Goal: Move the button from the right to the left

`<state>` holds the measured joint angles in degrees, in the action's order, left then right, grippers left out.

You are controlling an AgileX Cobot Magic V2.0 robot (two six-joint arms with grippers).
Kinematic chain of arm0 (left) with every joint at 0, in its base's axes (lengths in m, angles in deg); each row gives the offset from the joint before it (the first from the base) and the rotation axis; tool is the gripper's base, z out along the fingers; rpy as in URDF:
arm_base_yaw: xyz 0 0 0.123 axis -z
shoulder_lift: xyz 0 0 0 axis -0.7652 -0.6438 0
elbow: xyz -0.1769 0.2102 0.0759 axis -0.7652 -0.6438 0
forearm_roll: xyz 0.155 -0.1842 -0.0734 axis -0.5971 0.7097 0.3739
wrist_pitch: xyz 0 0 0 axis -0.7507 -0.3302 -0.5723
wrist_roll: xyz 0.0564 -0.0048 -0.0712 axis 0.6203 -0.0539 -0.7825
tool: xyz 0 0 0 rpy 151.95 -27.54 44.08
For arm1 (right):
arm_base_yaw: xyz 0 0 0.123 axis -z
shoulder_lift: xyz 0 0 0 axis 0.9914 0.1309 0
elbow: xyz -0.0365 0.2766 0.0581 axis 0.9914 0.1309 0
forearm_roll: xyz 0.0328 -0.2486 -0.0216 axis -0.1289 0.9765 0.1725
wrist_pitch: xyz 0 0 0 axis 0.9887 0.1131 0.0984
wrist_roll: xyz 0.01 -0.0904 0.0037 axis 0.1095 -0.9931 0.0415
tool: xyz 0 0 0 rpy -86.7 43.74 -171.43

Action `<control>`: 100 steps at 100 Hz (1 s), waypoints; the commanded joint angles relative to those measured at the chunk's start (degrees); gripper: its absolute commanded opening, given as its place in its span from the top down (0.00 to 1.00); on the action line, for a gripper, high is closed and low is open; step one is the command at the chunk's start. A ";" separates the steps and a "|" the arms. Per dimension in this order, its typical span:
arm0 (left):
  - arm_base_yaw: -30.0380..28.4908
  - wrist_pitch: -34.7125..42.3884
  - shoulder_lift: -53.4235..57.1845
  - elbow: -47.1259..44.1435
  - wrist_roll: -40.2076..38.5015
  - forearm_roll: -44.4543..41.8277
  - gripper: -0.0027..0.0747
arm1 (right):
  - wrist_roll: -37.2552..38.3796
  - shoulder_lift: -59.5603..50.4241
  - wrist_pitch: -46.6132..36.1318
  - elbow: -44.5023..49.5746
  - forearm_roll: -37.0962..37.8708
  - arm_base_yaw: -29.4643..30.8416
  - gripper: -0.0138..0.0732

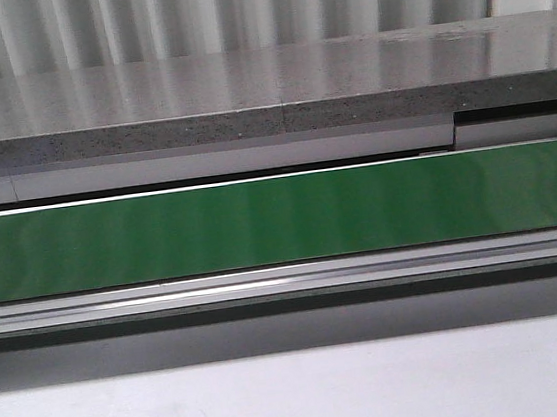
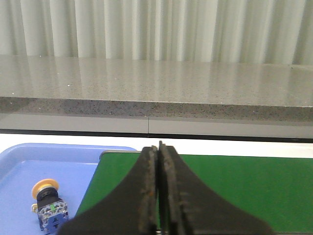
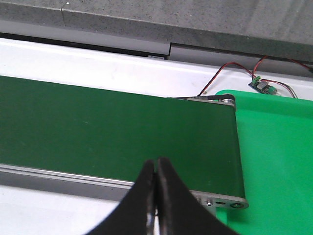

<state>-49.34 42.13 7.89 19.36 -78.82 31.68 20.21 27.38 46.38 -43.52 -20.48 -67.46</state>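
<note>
The button [image 2: 48, 209] lies in the blue tray [image 2: 22, 169] beside the end of the green conveyor belt [image 2: 234, 191], so it looks already delivered. It should handle as light, rigid, smooth plastic, best pinched across its square block. It shows a yellow-orange round cap, black collar and blue-grey base. The left end effector [image 2: 159, 196] and right end effector [image 3: 155, 198] are both clenched, grasping nothing.

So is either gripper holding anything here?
No. The left gripper and right gripper are both shut on nothing; the button lies in the blue tray.
</note>
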 commanded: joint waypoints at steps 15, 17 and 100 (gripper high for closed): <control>-0.18 4.24 2.05 -1.40 -0.66 -0.11 0.99 | -0.33 0.11 -4.83 -1.36 -0.63 -0.01 0.92; -0.18 4.24 2.05 -1.40 -0.66 -0.11 0.99 | -0.26 0.11 -5.36 -1.21 -0.68 -0.06 0.92; -0.18 4.24 2.05 -1.40 -0.66 -0.11 0.99 | 39.70 -24.95 -35.44 27.09 30.36 -11.52 0.92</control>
<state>-49.34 42.13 7.89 19.36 -78.90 31.60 59.15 4.12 17.39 -17.28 9.04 -78.98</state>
